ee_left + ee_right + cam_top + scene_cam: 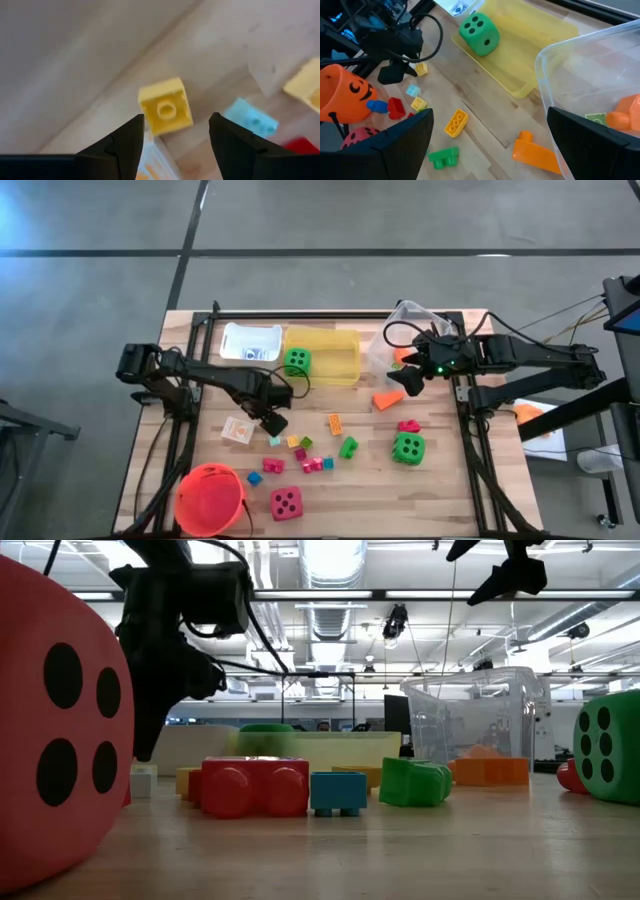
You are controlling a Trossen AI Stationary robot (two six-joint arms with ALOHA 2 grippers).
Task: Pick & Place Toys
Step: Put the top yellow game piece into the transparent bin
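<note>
One yellow block (165, 106), hollow side up, square, between left pincer (175, 135) fingers.

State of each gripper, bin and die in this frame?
left gripper: open above a yellow block
right gripper: open, empty, beside the clear bin
clear bin: holds orange pieces
yellow bin: holds a green die
bucket: upright

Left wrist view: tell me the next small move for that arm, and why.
Probably lower the left tool straight down over the small yellow block. The block lies on the wood just ahead of the gap between the two fingers, apparently not yet gripped, with a light blue block close beside it. Descending before closing should take only the yellow one.
</note>
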